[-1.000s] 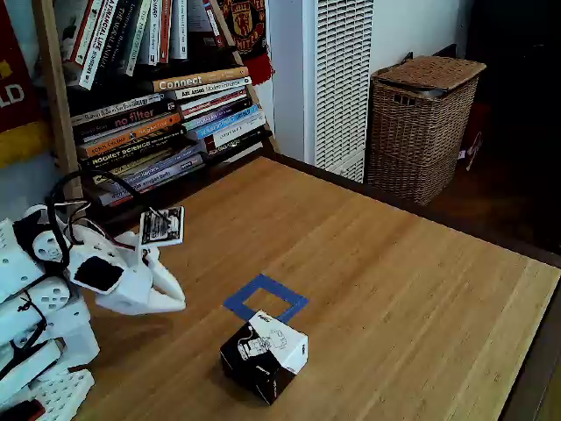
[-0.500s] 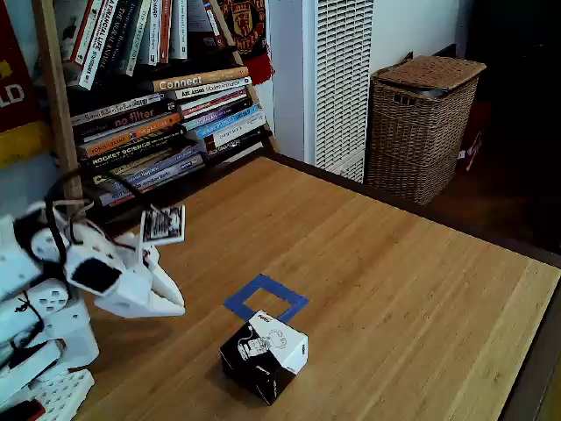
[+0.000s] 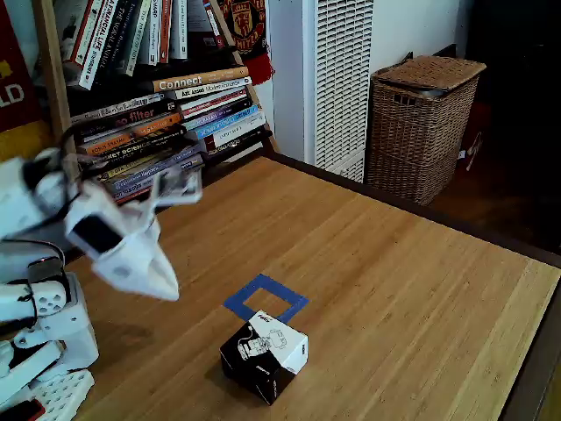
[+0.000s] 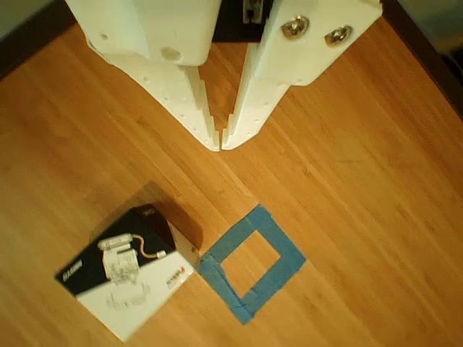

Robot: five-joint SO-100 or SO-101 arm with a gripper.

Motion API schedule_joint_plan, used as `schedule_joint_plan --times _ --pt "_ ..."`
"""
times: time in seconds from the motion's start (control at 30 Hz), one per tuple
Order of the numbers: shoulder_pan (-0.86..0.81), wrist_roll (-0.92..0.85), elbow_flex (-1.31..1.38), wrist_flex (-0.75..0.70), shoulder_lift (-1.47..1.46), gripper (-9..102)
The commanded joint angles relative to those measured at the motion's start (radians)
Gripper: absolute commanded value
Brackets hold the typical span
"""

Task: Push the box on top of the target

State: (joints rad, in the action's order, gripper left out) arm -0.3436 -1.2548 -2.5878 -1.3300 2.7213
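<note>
with fingertips together, the gripper (image 4: 221,142) should be lowered behind the box (image 4: 127,277), then driven toward the target (image 4: 251,262).

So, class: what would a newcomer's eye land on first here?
Probably the white gripper, fingertips pinched shut above the wooden table. Then the black-and-white box sitting just beside the blue tape square, not yet on it. A leaning bookshelf fills the background.

Home living space, leaning bookshelf (image 3: 158,96) of stacked books, wicker laundry basket (image 3: 422,123), wooden table (image 3: 394,298)
</note>
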Motion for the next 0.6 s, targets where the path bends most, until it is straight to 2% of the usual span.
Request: schedule_joint_plan --times 0.0,0.23,0.57 --pt "-0.032 -0.1 0.095 -0.005 -0.149 0" --pt "-0.109 -0.388 0.153 0.017 -0.267 0" --pt "-0.333 -0.868 0.048 0.031 -0.183 0"
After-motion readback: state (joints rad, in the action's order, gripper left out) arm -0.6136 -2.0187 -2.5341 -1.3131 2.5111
